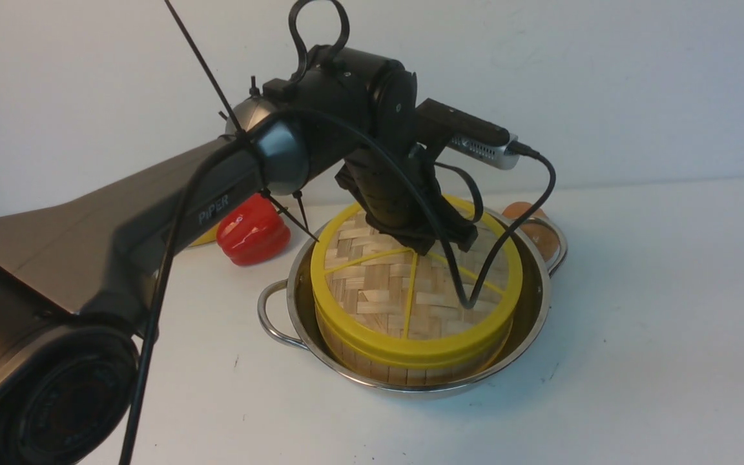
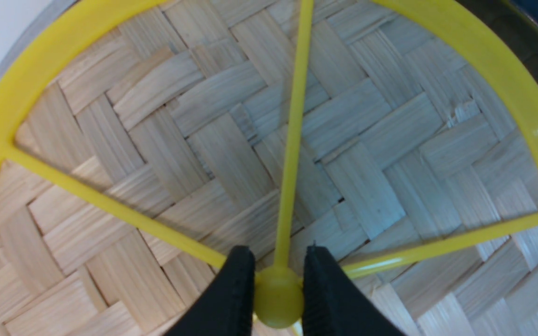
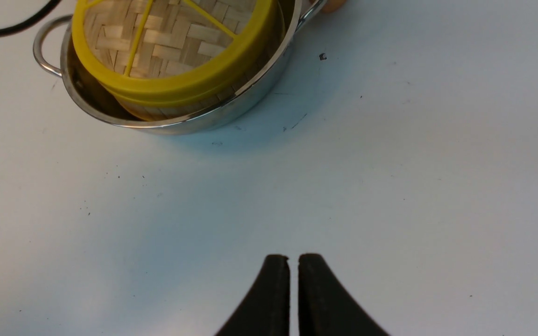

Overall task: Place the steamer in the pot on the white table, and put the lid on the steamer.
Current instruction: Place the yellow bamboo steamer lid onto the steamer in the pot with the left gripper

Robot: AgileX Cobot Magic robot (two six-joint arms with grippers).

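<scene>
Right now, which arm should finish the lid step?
Left. The left gripper grips the hub of the lid, seated on the steamer in the pot. The right gripper is shut, empty, over table, away from pot.

Shiny steel pot [image 1: 533,316] with two loop handles, upright on white table [image 1: 637,323], bamboo steamer [image 1: 404,373] with upright wooden sides seated inside pot, woven lid [image 1: 411,278] with yellow rim and spokes, lying flat on steamer

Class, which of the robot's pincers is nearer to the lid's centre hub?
Left. The left pincer grips the lid by its yellow hub, above the pot; the right pincer hangs over bare white table, apart from the pot.
</scene>
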